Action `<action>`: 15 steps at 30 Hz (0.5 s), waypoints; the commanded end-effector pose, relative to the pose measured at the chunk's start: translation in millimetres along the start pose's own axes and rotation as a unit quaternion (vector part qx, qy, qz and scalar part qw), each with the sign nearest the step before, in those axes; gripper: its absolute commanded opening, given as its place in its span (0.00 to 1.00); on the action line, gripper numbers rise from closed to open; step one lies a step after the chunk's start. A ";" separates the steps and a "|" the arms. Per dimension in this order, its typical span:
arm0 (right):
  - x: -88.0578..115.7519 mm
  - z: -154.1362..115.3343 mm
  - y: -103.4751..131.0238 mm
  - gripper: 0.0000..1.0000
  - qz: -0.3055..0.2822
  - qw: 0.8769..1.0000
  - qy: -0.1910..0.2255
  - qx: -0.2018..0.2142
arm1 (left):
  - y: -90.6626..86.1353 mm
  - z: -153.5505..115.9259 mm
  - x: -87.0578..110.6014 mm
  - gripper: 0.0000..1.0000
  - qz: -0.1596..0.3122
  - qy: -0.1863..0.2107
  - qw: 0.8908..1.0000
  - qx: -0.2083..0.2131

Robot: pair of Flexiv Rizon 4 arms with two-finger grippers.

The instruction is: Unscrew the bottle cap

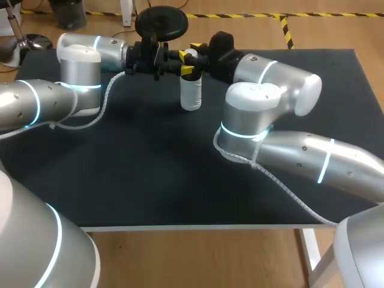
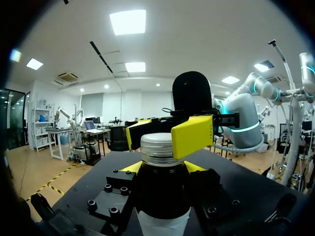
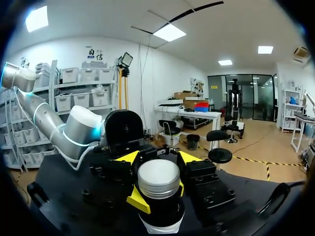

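A dark bottle (image 1: 191, 95) with a white label stands upright at the back middle of the black table. Its silver cap (image 2: 159, 146) sits on a dark neck. My left gripper (image 2: 162, 169), coming in from the left, is shut on the bottle's neck just under the cap, with a yellow tip on each side. My right gripper (image 3: 158, 194) comes in from the opposite side. Its yellow fingertips (image 2: 192, 135) press on the cap (image 3: 158, 178) from two sides. In the head view both grippers meet over the bottle, the left gripper (image 1: 183, 68) to the left of the right gripper (image 1: 191, 51).
The black tabletop (image 1: 156, 174) runs forward to its pale front edge (image 1: 198, 227). My right arm's elbow (image 1: 249, 114) stands close to the right of the bottle. My left arm's elbow (image 1: 81, 78) is at the back left.
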State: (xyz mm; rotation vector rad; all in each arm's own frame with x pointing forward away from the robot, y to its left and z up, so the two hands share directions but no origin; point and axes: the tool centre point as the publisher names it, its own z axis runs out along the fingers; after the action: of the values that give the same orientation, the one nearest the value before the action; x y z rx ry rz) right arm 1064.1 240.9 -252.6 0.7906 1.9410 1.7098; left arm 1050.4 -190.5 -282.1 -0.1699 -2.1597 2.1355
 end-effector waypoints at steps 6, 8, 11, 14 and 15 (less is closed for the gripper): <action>-1.1 1.7 1.1 0.30 0.002 1.000 0.004 0.003 | -0.5 0.6 -0.2 0.00 0.000 0.000 1.000 -0.001; -1.2 1.7 0.8 0.00 0.003 1.000 0.006 0.003 | -0.5 0.6 -0.2 0.00 0.000 0.000 1.000 -0.001; -2.3 1.7 -0.9 0.00 0.006 1.000 0.008 0.002 | -0.5 0.6 -0.2 0.00 0.000 0.000 1.000 -0.001; -3.9 1.5 -2.1 0.00 0.010 1.000 0.016 -0.002 | -0.5 0.6 -0.2 0.00 0.000 0.000 1.000 -0.001; -4.1 1.8 -2.8 0.00 0.011 1.000 0.023 -0.005 | -0.5 0.6 -0.2 0.00 0.000 0.000 1.000 -0.001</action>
State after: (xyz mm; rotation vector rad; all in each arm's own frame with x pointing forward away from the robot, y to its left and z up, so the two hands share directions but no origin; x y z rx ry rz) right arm 1064.2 243.7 -253.1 0.7969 1.9484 1.7418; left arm 1050.5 -189.7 -282.9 -0.1681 -2.1612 2.1345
